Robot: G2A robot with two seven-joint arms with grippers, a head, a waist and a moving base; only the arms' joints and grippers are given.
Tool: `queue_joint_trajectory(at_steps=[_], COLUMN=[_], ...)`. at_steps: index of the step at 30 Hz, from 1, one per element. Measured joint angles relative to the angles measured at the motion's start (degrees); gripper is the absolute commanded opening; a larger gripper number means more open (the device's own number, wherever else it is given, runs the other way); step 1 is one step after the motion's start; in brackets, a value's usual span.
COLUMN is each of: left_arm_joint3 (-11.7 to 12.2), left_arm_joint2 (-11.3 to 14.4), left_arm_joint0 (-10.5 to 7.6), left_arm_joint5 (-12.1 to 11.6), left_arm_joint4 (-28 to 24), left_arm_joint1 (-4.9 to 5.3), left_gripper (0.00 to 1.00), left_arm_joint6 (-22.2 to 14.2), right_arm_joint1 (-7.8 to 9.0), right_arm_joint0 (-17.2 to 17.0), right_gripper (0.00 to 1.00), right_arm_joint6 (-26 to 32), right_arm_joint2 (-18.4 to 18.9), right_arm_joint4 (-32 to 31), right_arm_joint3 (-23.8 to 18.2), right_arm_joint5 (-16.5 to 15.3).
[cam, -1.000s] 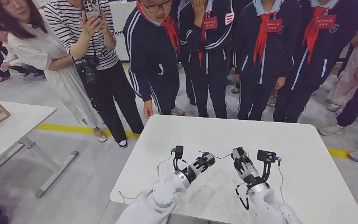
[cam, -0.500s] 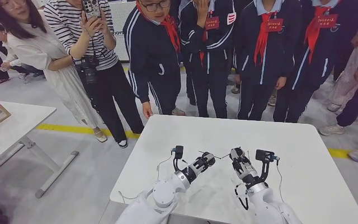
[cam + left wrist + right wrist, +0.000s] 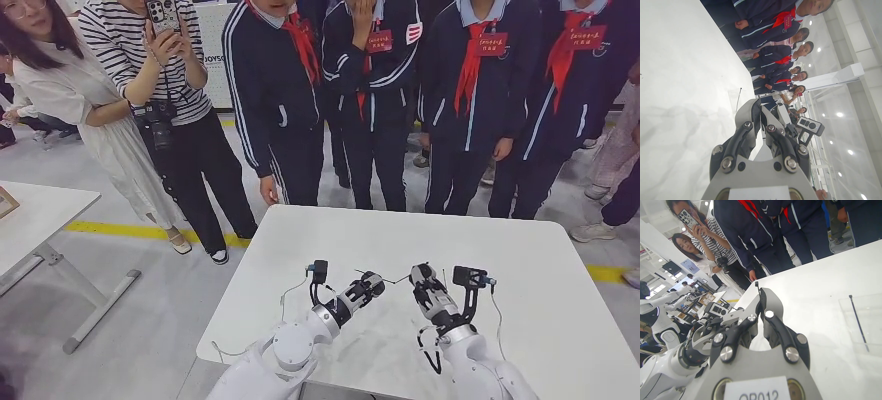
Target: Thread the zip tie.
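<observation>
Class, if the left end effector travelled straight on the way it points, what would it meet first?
Probably the right end effector, holding a zip tie just ahead; depth is unclear.

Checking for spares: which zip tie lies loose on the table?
The loose zip tie flat on the clear sheet; the held zip tie sticks out of the shut right gripper.

Only real difference: in the top view the right end effector [image 3: 422, 271] has crept a little toward the left of the frame, so the gap to the left end effector [image 3: 372, 284] is a bit tighter than a second ago. The zip tie [image 3: 758, 288] pinched in it rode along, and the wrist camera block [image 3: 470, 276] behind it slid left too.
</observation>
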Motion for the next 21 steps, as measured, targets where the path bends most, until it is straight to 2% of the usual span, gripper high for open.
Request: queue_joint_trajectory(at_steps=[7,21], left_arm_joint3=[0.0,0.0], left_arm_joint2=[0.0,0.0], left_arm_joint0=[0.00,0.00], left_arm_joint5=[0.0,0.0], left_arm_joint4=[0.0,0.0], left_arm_joint1=[0.00,0.00], left_gripper=[0.00,0.00], left_arm_joint6=[0.0,0.0], right_arm_joint1=[0.07,-0.26], right_arm_joint0=[-0.9,0.0], right_gripper=[0.00,0.00], right_arm_joint6=[-0.1,0.5], right_arm_joint2=[0.5,-0.5], right_arm_joint4=[-0.5,-1.6], right_arm_joint3=[-1.0,-0.3], right_arm_joint5=[-0.3,1.3])
